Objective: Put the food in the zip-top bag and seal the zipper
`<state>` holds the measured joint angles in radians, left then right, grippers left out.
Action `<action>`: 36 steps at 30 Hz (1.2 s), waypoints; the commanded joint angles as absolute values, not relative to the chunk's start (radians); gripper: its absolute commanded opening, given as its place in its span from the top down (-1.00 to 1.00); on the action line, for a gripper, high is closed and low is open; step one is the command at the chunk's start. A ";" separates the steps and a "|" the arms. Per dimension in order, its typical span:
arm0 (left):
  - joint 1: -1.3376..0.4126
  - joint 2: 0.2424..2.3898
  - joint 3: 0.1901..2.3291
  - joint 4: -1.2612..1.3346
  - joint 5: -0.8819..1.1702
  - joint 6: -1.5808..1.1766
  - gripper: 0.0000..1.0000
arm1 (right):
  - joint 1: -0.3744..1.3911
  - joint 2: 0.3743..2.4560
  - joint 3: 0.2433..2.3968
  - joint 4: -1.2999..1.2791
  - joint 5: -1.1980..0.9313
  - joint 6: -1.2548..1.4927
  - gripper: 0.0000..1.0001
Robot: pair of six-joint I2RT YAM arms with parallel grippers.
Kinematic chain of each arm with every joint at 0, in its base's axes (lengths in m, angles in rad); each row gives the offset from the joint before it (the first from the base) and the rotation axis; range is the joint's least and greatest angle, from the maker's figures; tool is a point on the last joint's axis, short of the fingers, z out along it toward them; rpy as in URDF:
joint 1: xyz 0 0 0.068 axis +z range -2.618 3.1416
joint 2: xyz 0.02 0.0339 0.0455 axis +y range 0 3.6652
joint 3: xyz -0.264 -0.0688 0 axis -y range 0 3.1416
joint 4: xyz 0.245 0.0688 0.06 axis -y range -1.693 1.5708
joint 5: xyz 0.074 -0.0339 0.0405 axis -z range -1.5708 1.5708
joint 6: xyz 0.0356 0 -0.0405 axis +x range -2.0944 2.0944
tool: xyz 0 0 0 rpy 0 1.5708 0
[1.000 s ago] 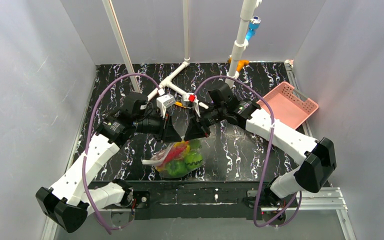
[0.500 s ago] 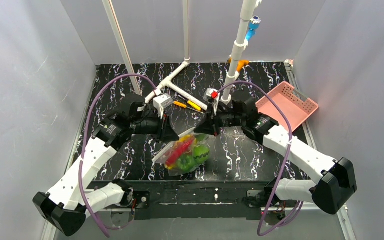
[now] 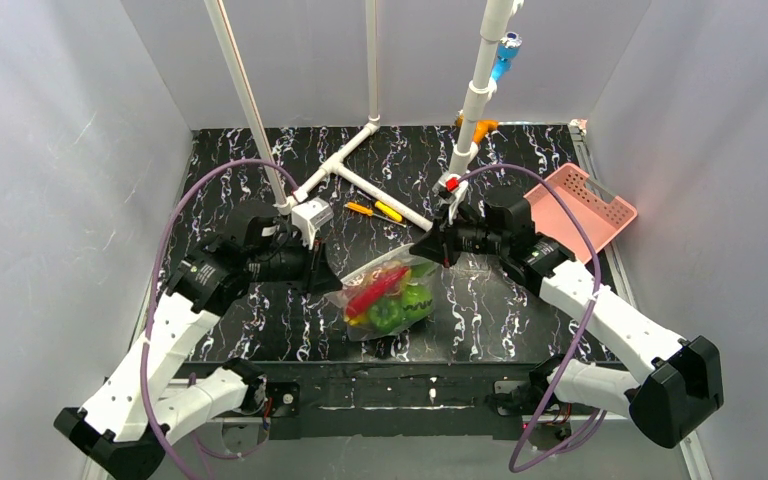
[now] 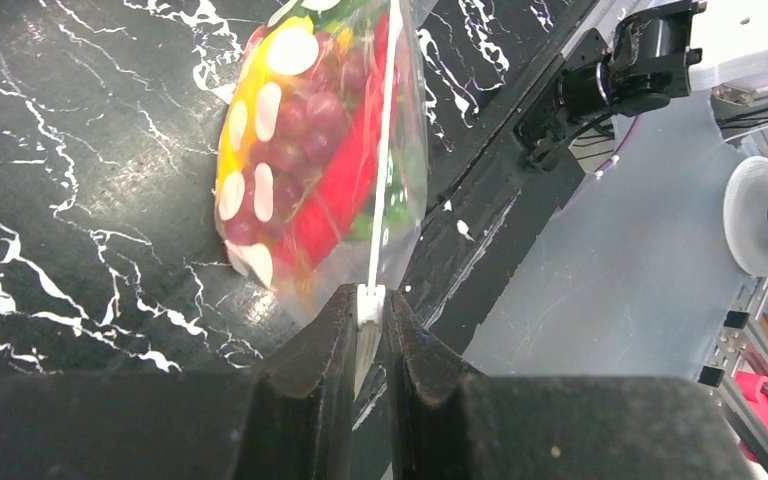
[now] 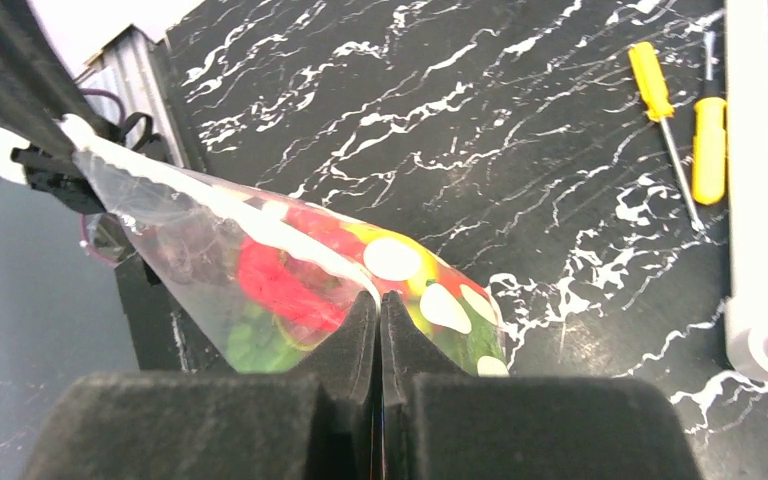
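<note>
The zip-top bag (image 3: 385, 297), clear with white dots, hangs stretched between my two grippers above the table. Inside it is the food: a red pepper (image 3: 373, 293), green round pieces (image 3: 403, 304), dark grapes (image 4: 298, 140) and a yellow banana (image 4: 236, 128). My left gripper (image 3: 326, 279) is shut on the left end of the zipper (image 4: 384, 150), with a small white tab pinched between its fingertips (image 4: 341, 312). My right gripper (image 3: 423, 250) is shut on the zipper (image 5: 215, 206) near the bag's right end, its pads pressed flat together over the strip.
A pink perforated basket (image 3: 576, 208) sits at the right edge. Two yellow screwdrivers (image 3: 374, 210) lie beside a white pipe frame (image 3: 358, 180) behind the bag. The table's front edge (image 3: 400, 372) and the arm bases are just below the bag.
The grippers have moved apart, the right one going right along the zipper and the left one slightly left. The bag has shifted right and now hangs taut between them.
</note>
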<state>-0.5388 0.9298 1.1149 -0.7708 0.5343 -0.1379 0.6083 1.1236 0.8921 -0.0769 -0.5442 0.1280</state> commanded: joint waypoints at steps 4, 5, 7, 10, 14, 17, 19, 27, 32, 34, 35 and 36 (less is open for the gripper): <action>-0.537 0.846 1.103 -0.908 0.463 -0.144 1.00 | 0.572 1.096 0.902 -0.109 -0.389 0.084 0.97; -0.537 0.842 1.103 -0.913 0.454 -0.149 1.00 | 0.572 1.093 0.900 -0.110 -0.384 0.083 0.97; -0.537 0.832 1.102 -0.923 0.443 -0.156 1.00 | 0.572 1.089 0.900 -0.112 -0.379 0.079 0.97; -0.537 0.817 1.099 -0.929 0.434 -0.164 1.00 | 0.572 1.090 0.902 -0.113 -0.392 0.079 0.97; -0.537 0.816 1.100 -0.935 0.421 -0.167 1.00 | 0.572 1.093 0.906 -0.112 -0.396 0.079 0.97; -0.537 0.818 1.095 -0.931 0.424 -0.171 1.00 | 0.572 1.097 0.911 -0.117 -0.422 0.081 0.97; -0.537 0.817 1.082 -0.913 0.417 -0.188 1.00 | 0.574 1.105 0.914 -0.113 -0.445 0.088 0.97; -0.537 0.781 1.028 -0.865 0.278 -0.290 -0.10 | 0.604 1.169 0.956 -0.118 -0.460 0.112 0.97; -0.537 0.711 1.047 -0.882 0.154 -0.327 -0.96 | 0.663 1.258 1.056 -0.167 -0.420 0.100 0.97; -0.537 0.685 1.081 -0.909 0.091 -0.336 -0.97 | 0.688 1.310 1.104 -0.197 -0.386 0.094 0.97; -0.537 0.673 1.104 -0.921 0.069 -0.339 -0.97 | 0.698 1.331 1.123 -0.205 -0.373 0.094 0.97; -0.537 0.661 1.122 -0.934 0.050 -0.344 -0.97 | 0.708 1.354 1.147 -0.213 -0.355 0.098 0.97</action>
<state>-0.5388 0.7074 1.0412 -0.8764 0.1841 -0.3138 0.6678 1.2930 1.0378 -0.1818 -0.4198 0.1028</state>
